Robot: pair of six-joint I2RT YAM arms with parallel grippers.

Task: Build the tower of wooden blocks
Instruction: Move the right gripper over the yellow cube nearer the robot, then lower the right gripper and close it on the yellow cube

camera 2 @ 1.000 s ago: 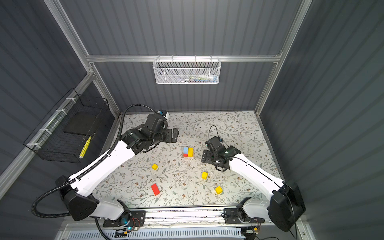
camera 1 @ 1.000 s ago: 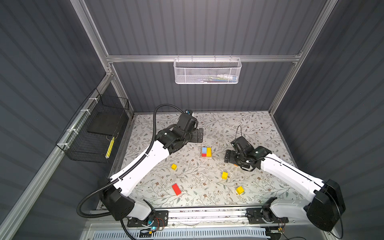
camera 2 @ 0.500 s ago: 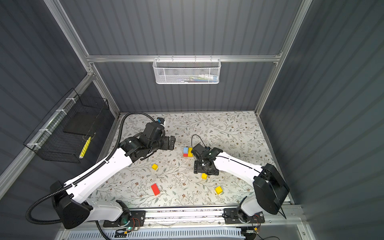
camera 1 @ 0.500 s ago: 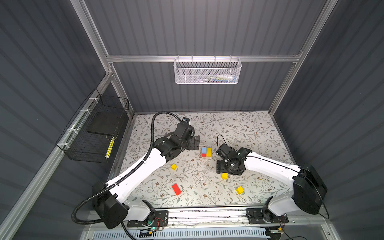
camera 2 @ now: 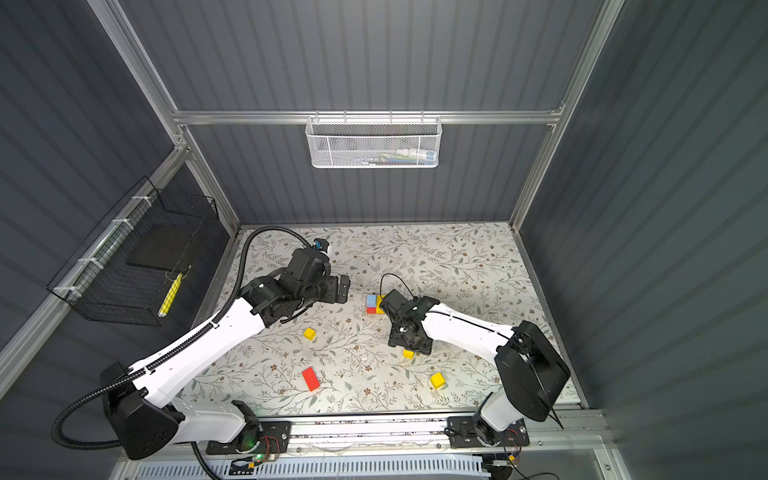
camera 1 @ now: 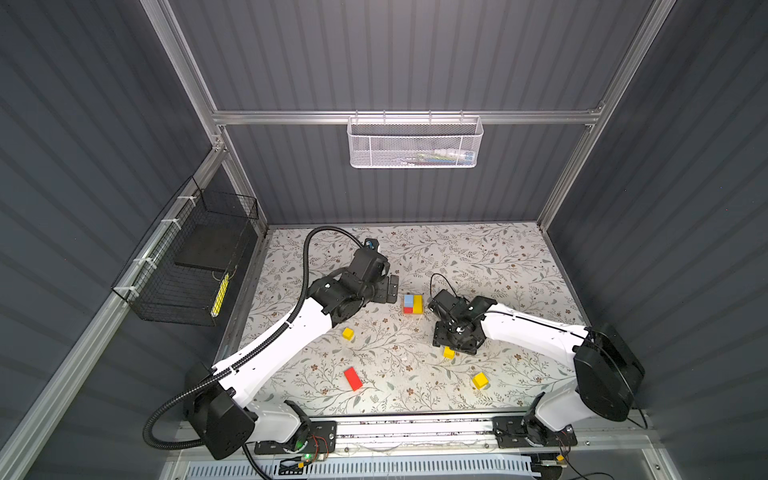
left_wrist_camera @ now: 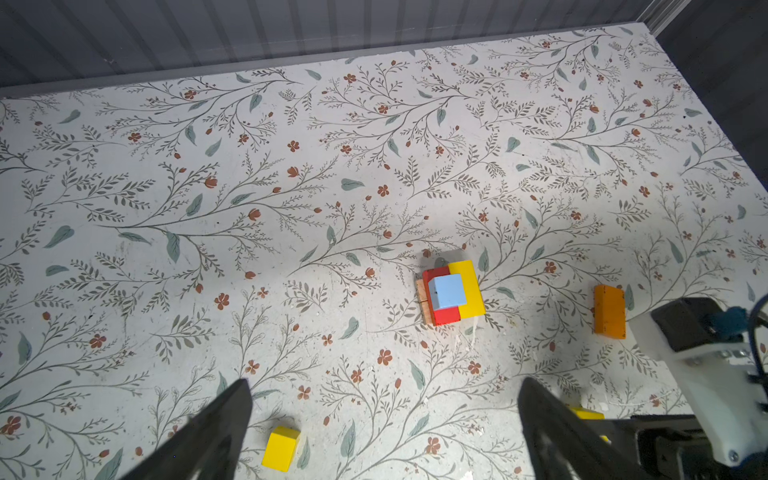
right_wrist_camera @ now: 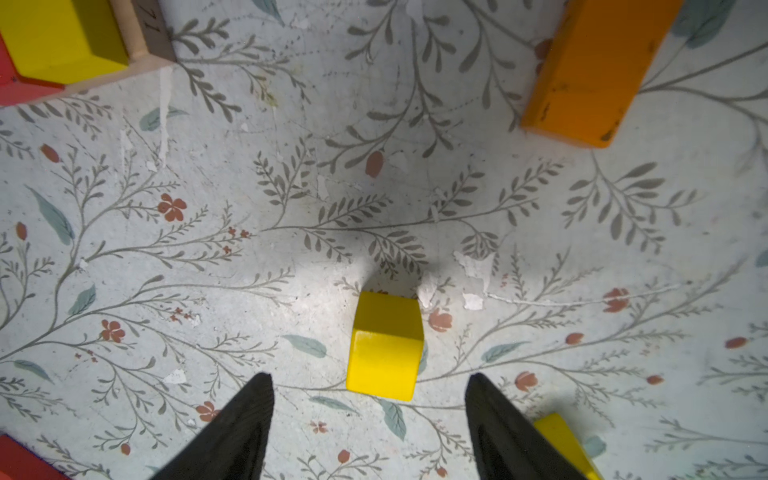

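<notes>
Your right claw (right_wrist_camera: 368,378) gaped empty, tips barely straddling the yellow cube (right_wrist_camera: 384,345). Closing that shallow, you could have squeezed it out across the bench (right_wrist_camera: 249,208).

Handwritten number, perhaps 17, on end face of bare tan block (right_wrist_camera: 143,29)

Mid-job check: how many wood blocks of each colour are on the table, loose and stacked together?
Yellow: 4 (three loose yellow cubes, one yellow brick in the tower)
Red: 2 (loose red brick, stacked red brick)
Light blue: 1 (blue cube on top)
Orange: 1 (loose orange brick)
Tan: at least 1 (tan brick at the base)
Total: at least 9
</notes>
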